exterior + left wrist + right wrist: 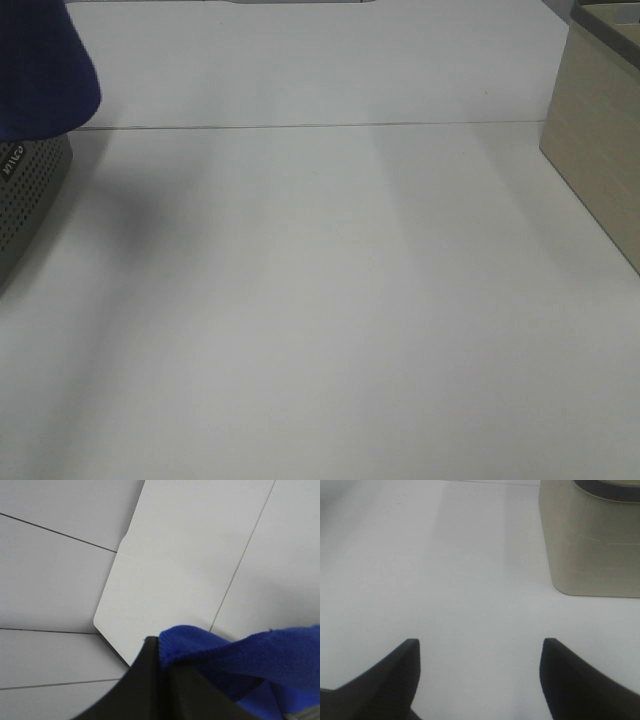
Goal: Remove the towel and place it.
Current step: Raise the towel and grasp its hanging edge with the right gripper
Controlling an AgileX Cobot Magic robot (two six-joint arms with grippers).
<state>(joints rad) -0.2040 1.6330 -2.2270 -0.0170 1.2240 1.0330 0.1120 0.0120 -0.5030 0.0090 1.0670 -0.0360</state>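
The royal-blue plush towel [40, 65] hangs at the far left edge of the exterior view, above a grey perforated basket [25, 195]. In the left wrist view my left gripper [159, 647] has its dark jaws closed together on a fold of the towel [240, 662], held high above the surface. The left gripper itself is out of the exterior view. My right gripper [480, 652] is open and empty, its two dark fingertips [407, 660] wide apart well above the white table [470, 570].
A beige box [600, 150] stands at the right edge of the white table [330, 300]; it also shows in the right wrist view [590, 545]. A seam line [300, 127] crosses the table at the back.
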